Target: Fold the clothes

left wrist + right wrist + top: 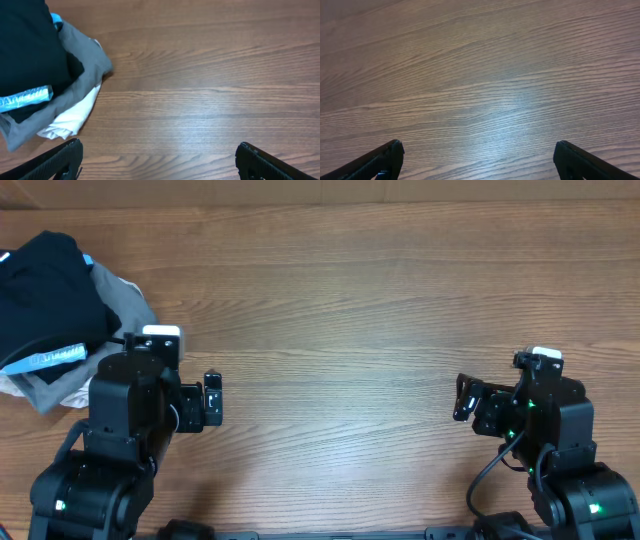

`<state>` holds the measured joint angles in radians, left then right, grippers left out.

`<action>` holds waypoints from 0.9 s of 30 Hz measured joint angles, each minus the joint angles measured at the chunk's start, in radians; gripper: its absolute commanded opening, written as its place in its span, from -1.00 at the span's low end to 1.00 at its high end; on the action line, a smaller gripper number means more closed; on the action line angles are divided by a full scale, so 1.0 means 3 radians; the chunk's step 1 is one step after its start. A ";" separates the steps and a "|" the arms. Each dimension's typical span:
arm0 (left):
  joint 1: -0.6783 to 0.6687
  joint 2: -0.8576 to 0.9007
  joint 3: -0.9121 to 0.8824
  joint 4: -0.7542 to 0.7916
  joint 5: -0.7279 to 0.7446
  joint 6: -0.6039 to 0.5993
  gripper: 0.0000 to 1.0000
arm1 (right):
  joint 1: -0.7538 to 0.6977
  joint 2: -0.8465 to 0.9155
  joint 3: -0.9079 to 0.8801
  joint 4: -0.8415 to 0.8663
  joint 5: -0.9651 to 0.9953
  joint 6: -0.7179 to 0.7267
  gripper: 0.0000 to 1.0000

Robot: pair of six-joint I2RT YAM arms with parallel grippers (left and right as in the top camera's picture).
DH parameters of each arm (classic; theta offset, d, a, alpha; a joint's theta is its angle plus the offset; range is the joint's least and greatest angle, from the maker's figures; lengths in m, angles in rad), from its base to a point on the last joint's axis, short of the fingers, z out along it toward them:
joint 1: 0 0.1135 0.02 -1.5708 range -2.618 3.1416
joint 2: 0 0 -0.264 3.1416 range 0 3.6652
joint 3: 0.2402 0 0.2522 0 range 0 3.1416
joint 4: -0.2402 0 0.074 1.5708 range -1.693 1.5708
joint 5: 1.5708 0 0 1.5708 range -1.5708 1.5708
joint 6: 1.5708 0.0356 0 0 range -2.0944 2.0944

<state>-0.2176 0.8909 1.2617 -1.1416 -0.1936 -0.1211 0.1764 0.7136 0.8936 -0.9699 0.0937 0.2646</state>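
Note:
A heap of clothes (50,310) lies at the table's far left: a black garment with a light-blue printed band on top, a grey one under it and a white one at the bottom. It also shows in the left wrist view (45,75). My left gripper (212,400) is open and empty, to the right of the heap and apart from it; its fingers frame bare wood in the left wrist view (159,160). My right gripper (463,398) is open and empty at the right side, over bare wood (479,160).
The wooden table (340,310) stretches between the two arms. The arm bases stand at the near edge, left and right.

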 measured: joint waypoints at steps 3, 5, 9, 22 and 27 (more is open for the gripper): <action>0.0000 0.0037 0.0000 -0.0027 -0.0008 0.0000 1.00 | 0.0000 -0.0004 0.0000 -0.0009 0.0000 0.0000 1.00; 0.0000 0.0058 0.0000 -0.0031 -0.0009 0.0000 1.00 | 0.0000 -0.0042 -0.0003 -0.0083 0.0004 -0.0001 1.00; 0.0000 0.0081 -0.0001 -0.0037 -0.0008 0.0000 1.00 | -0.0041 -0.0333 -0.0072 0.0092 0.0011 -0.0024 1.00; 0.0000 0.0145 -0.0004 -0.0038 -0.0019 0.0000 1.00 | -0.0390 -0.2258 -0.1745 0.1684 -0.0090 -0.0423 1.00; 0.0000 0.0178 -0.0004 -0.0037 -0.0019 0.0000 1.00 | -0.0451 -0.2331 -0.2342 0.2731 -0.0244 -0.0450 1.00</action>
<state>-0.2176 0.9443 1.2606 -1.1526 -0.1993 -0.1211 0.0410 0.0143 0.1909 -0.1505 0.0204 0.1295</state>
